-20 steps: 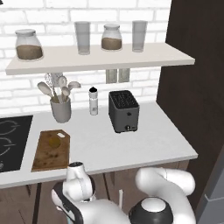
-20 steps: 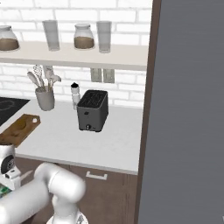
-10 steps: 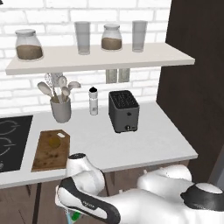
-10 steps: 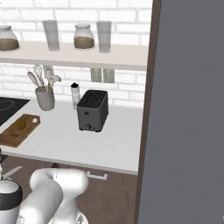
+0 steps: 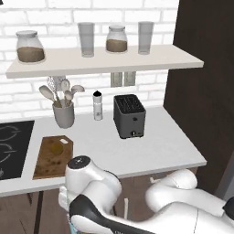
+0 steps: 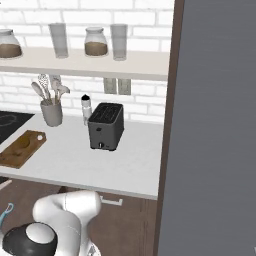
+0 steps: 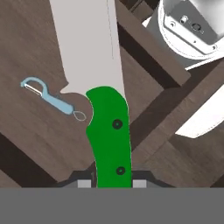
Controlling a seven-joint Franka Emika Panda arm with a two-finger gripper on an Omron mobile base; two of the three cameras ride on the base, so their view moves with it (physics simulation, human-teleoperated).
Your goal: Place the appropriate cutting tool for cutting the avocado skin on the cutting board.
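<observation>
The knife (image 7: pixel 109 131) has a bright green handle with two dark rivets, and its pale grey blade (image 7: pixel 89 43) runs away up the hand view. My gripper (image 7: pixel 113 183) is shut on the lower end of that handle, held low over a dark wooden floor. On the white counter lies the dark brown cutting board (image 5: pixel 51 159) (image 6: pixel 17 150), left of the middle. The olive-brown avocado (image 5: pixel 57 148) (image 6: pixel 23 144) rests on the board's far half.
A light-blue peeler (image 7: pixel 48 98) (image 6: pixel 6 212) lies on the floor to the left of the blade. On the counter stand a dark toaster (image 5: pixel 129 115), a white bottle (image 5: pixel 97 105) and a utensil holder (image 5: pixel 63 114). The black stovetop (image 5: pixel 11 146) borders the board's left.
The arm has swung and lifted its hand higher in front of the counter, and its white links now bulk larger at the bottom of the left base view. Nothing on the counter has moved.
</observation>
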